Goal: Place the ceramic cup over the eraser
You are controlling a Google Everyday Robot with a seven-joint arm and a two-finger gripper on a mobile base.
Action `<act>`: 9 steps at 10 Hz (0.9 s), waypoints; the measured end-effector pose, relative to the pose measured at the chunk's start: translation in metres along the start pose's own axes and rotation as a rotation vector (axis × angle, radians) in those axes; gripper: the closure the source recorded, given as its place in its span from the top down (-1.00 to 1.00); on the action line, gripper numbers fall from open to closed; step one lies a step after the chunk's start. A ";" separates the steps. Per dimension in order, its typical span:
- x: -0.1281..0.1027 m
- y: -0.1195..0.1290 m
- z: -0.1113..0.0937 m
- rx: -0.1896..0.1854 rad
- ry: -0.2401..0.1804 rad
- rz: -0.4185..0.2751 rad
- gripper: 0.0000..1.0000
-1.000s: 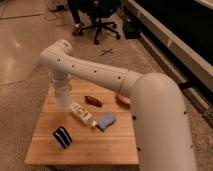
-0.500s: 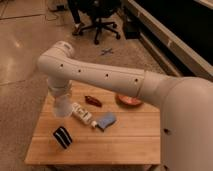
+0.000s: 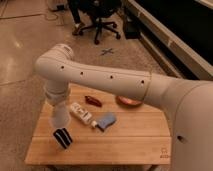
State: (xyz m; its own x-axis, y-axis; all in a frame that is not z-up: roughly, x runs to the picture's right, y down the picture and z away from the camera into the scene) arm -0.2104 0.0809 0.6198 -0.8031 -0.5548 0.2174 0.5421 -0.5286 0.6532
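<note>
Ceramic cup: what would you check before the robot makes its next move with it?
1. Grip: gripper, above the table's left end, shut on the ceramic cup: ok.
2. Cup lined up over the eraser: close, but cannot tell exactly.
3. Cup's mouth facing down: cannot tell.
4. Room around the eraser: the white bottle lies apart from it: ok.
5. Eraser resting on the table, inside its edge: ok.

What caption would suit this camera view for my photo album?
Robot arm's gripper holds the ceramic cup high above the striped eraser on a wooden table.
</note>
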 end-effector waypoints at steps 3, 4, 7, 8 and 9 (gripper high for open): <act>-0.002 -0.001 0.001 0.004 -0.006 -0.014 -1.00; -0.002 -0.001 0.001 0.004 -0.006 -0.014 -1.00; -0.002 -0.001 0.002 0.006 -0.007 -0.013 -1.00; -0.002 -0.001 0.004 0.006 -0.010 -0.015 -1.00; -0.004 -0.001 0.008 0.004 -0.017 -0.020 -1.00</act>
State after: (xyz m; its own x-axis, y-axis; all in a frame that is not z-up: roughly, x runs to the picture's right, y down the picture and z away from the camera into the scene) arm -0.2099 0.0887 0.6241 -0.8179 -0.5328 0.2169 0.5248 -0.5367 0.6607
